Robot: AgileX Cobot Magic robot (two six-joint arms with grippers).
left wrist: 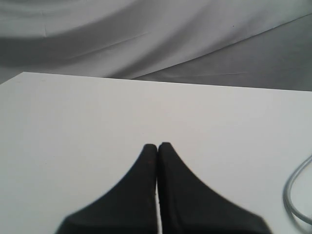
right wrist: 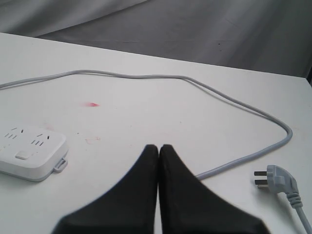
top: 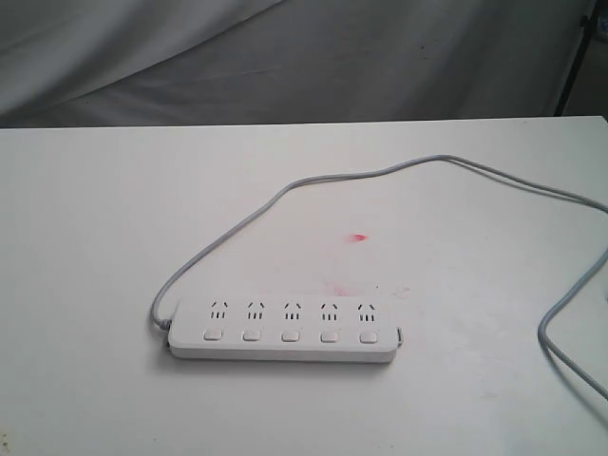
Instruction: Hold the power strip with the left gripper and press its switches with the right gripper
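The left gripper (left wrist: 157, 146) is closed, its two black fingers (left wrist: 139, 190) pressed flat together along their length with nothing between them, hovering over bare white table (top: 85, 237); only a short bend of grey cord (top: 313, 180) lies off to one side of it. The power strip (top: 283, 331) lies flat toward the front middle of the table, long side facing the exterior camera, untouched by either claw. Its five switches (top: 290, 335) run in a row along the near edge, one under each socket group. The cord leaves the strip's left end, arcs up behind it and sweeps away to the right. A small red smear (top: 358, 237) marks the table just behind the strip. The right gripper (right wrist: 159, 147) is likewise closed on nothing, tips meeting, near the strip's right end but apart from it, with the cord's loop beyond it and the grey plug (right wrist: 275, 178) lying loose on the table nearby.
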